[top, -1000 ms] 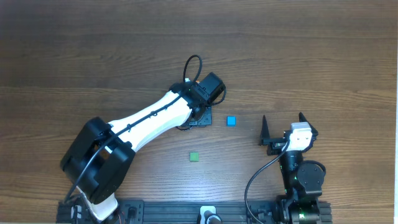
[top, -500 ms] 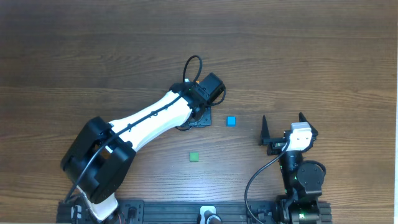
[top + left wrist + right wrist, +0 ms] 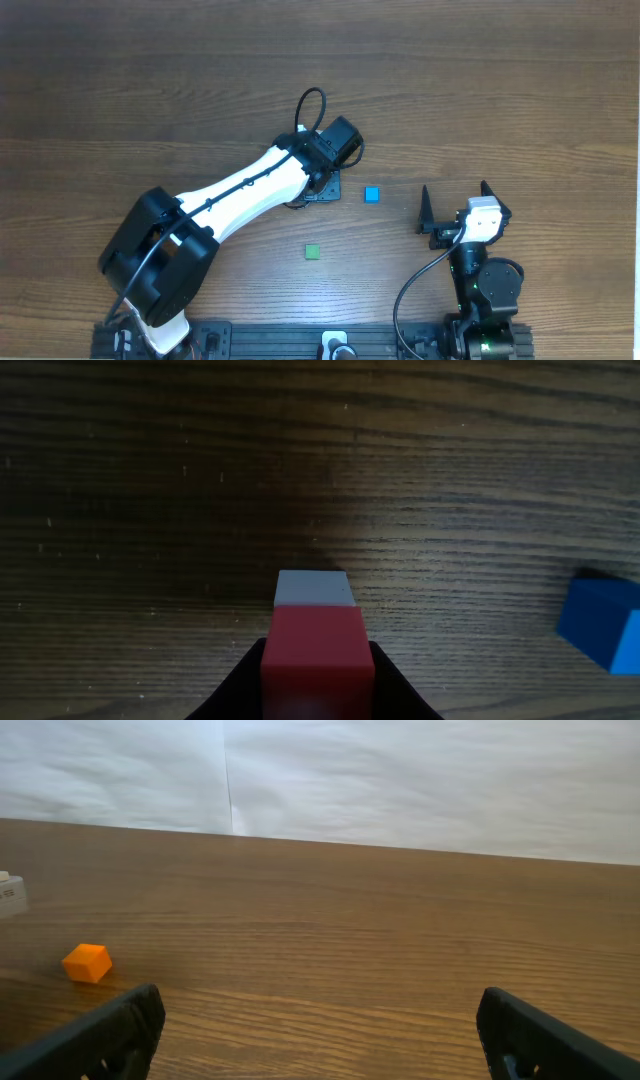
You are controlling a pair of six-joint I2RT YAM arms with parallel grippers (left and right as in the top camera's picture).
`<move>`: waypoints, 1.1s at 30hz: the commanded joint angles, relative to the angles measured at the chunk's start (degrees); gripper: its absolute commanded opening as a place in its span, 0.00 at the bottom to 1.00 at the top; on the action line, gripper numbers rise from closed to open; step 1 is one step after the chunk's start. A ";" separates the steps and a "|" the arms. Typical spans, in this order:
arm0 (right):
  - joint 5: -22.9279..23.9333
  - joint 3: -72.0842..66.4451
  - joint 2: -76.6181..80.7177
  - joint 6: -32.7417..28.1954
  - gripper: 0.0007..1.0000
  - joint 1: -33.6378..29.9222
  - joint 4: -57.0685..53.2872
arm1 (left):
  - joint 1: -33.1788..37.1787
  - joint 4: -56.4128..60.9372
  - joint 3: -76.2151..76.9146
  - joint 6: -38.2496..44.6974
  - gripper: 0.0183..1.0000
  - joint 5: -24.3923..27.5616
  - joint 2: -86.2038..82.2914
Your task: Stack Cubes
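The left gripper [image 3: 318, 665] clenches the red cube [image 3: 318, 643] over the grey cube [image 3: 314, 588]. Released off-centre, it could tumble toward the blue cube [image 3: 603, 622] at 3 o'clock.

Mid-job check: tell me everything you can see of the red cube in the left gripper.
The red cube is a plain, matte block with smooth faces and crisp edges, material unclear. It sits squarely between the left gripper's black fingers, which clamp its two side faces. A pale grey cube shows just beyond it, edges aligned; whether they touch cannot be told. The wooden table lies beneath.
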 commanded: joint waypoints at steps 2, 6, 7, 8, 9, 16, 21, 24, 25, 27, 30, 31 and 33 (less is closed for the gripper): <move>-0.28 -0.31 -0.20 -0.26 0.99 -0.17 -0.09 | -0.11 0.33 0.33 -0.79 0.02 -0.94 0.70; -0.26 -0.31 -0.20 -0.26 0.99 -0.15 -0.09 | -0.11 0.55 0.33 -0.79 0.02 -0.94 1.03; -0.26 -0.31 -0.20 -0.26 0.99 -0.17 -0.09 | -0.11 0.63 0.33 -0.79 0.02 -0.96 1.09; -0.28 -0.31 -0.20 -0.26 0.99 -0.15 -0.09 | -0.11 0.70 0.33 -0.79 0.02 -0.96 1.11; -0.26 -0.31 -0.20 -0.26 0.99 -0.15 -0.09 | -0.07 0.74 0.33 -0.79 0.02 -0.96 1.11; -0.28 -0.31 -0.20 -0.26 0.99 -0.15 -0.09 | 0.04 0.72 0.33 -0.79 0.02 -1.14 1.22; -0.28 -0.31 -0.20 -0.26 0.99 -0.15 -0.09 | 0.07 0.33 0.33 -0.79 0.02 -1.14 1.62; -0.26 -0.31 -0.20 -0.26 0.99 -0.15 -0.09 | 0.04 0.31 0.33 -0.81 0.02 -1.14 1.70; -0.26 -0.31 -0.20 -0.26 0.99 -0.15 -0.09 | 0.04 0.31 0.33 -0.79 0.02 -1.14 1.70; -0.28 -0.31 -0.20 -0.26 0.99 -0.15 -0.09 | 0.07 0.31 0.33 -0.81 0.02 -1.16 1.70; -0.28 -0.31 -0.20 -0.26 0.99 -0.15 -0.09 | 0.04 0.31 0.33 -0.81 0.02 -1.16 1.70; -0.28 -0.31 -0.20 -0.26 0.99 -0.15 -0.09 | 0.04 0.33 0.33 -0.81 0.02 -1.16 1.70; -0.28 -0.31 -0.20 -0.26 0.99 -0.15 -0.09 | 0.04 0.33 0.33 -0.81 0.02 -1.18 1.70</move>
